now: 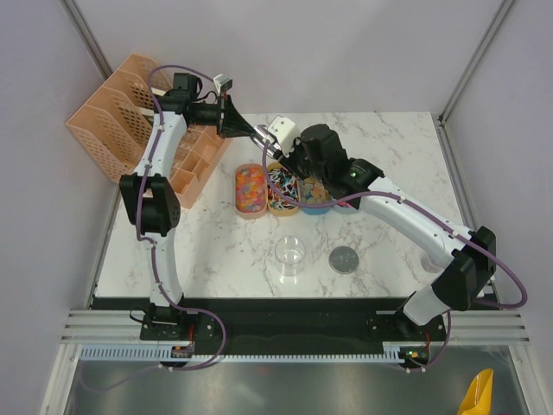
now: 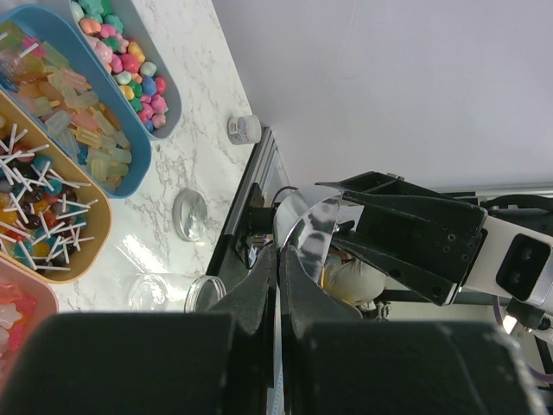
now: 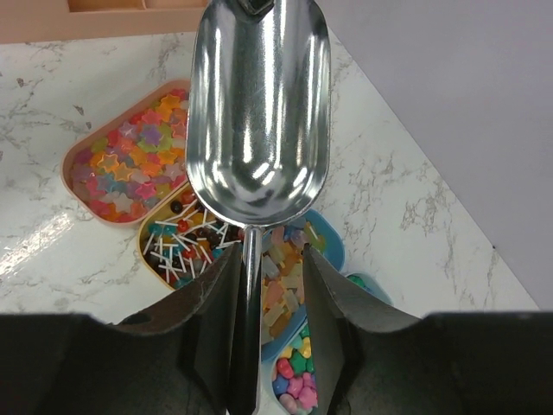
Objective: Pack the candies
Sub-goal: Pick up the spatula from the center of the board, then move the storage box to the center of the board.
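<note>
The candies lie in oval trays: star sweets [image 3: 130,160], lollipops [image 3: 186,238], pastel gummies [image 3: 281,290] and small coloured pieces [image 3: 298,380]. They also show in the top view [image 1: 281,190]. A metal scoop [image 3: 255,112] hangs empty above them. My left gripper [image 2: 283,255] is shut on the scoop's front rim [image 2: 311,226]. My right gripper [image 3: 272,259] is open around the scoop's handle [image 3: 249,346], which lies against one finger [image 3: 216,294]. In the top view the two grippers meet over the trays, left [image 1: 257,132] and right [image 1: 289,160].
A clear round jar [image 1: 291,253] and its grey lid [image 1: 345,258] sit on the marble in front of the trays. Peach file racks [image 1: 121,112] and a compartment box [image 1: 194,160] stand at the back left. A small white pot [image 2: 244,130] is near the table edge.
</note>
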Available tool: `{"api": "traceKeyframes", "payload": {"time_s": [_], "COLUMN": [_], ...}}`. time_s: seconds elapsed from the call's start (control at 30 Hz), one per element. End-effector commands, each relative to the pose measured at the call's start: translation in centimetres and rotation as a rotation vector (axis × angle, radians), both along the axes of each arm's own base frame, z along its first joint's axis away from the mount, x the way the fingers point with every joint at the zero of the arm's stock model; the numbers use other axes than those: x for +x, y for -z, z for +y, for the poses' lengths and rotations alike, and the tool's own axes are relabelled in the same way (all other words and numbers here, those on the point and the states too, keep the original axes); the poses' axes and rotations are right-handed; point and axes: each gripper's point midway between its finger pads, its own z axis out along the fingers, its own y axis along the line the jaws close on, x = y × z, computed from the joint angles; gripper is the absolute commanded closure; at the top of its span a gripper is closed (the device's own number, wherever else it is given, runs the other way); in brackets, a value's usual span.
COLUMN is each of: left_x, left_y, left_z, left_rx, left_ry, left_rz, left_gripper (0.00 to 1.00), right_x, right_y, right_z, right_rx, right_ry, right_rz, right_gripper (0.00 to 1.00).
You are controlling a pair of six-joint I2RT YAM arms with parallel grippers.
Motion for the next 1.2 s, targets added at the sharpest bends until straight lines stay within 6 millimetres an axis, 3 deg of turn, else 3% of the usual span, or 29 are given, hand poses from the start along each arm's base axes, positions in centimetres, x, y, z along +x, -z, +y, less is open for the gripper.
{"api": "traceKeyframes", "payload": {"time_s": [0.0, 0.03, 0.17, 0.23, 0.27, 0.67, 0.77, 0.9, 1.03, 1.13, 1.17], "left_x": [-1.3, -1.4, -1.3, -1.3, -1.3, 0.0, 0.6, 2.6, 4.5, 4.0, 3.5], "left_y": [-2.4, -2.4, -2.1, -2.0, -1.9, -0.8, -0.7, -0.6, 0.8, 4.3, 7.6], "left_z": [-0.1, -0.1, -0.3, -0.3, -0.3, 0.3, 0.7, 2.2, 4.5, 7.0, 7.6], "left_rx": [-0.032, -0.032, -0.018, -0.015, -0.013, 0.116, 0.182, 0.346, 0.545, 0.714, 0.76], "left_ry": [0.028, 0.03, 0.028, 0.027, 0.026, -0.026, -0.054, -0.132, -0.212, -0.256, -0.245], "left_rz": [-0.053, -0.053, -0.058, -0.061, -0.058, -0.19, -0.259, -0.405, -0.545, -0.563, -0.538], "left_gripper": [0.98, 0.98, 0.98, 0.98, 0.98, 0.97, 0.73, 0.6, 0.58, 0.58, 0.59], "right_x": [0.5, 0.5, 0.5, 0.6, 0.5, -1.8, -2.2, -1.6, -0.1, -0.8, -1.2], "right_y": [-1.4, -1.4, -1.7, -1.9, -1.9, -3.6, -4.1, -3.4, -0.9, 1.8, 2.6], "right_z": [0.2, 0.2, 0.3, 0.0, 0.0, -0.9, -1.9, -5.4, -12.4, -15.9, -16.3], "right_rx": [0.037, 0.037, 0.043, 0.047, 0.047, 0.093, 0.106, 0.132, 0.164, 0.132, 0.113], "right_ry": [0.02, 0.018, 0.019, 0.034, 0.031, -0.012, 0.003, 0.106, 0.301, 0.389, 0.389], "right_rz": [-0.035, -0.034, -0.039, -0.042, -0.042, -0.028, -0.019, 0.03, 0.134, 0.213, 0.237], "right_gripper": [0.58, 0.6, 0.93, 0.92, 0.99, 1.0, 1.0, 1.0, 1.0, 1.0, 1.0]}}
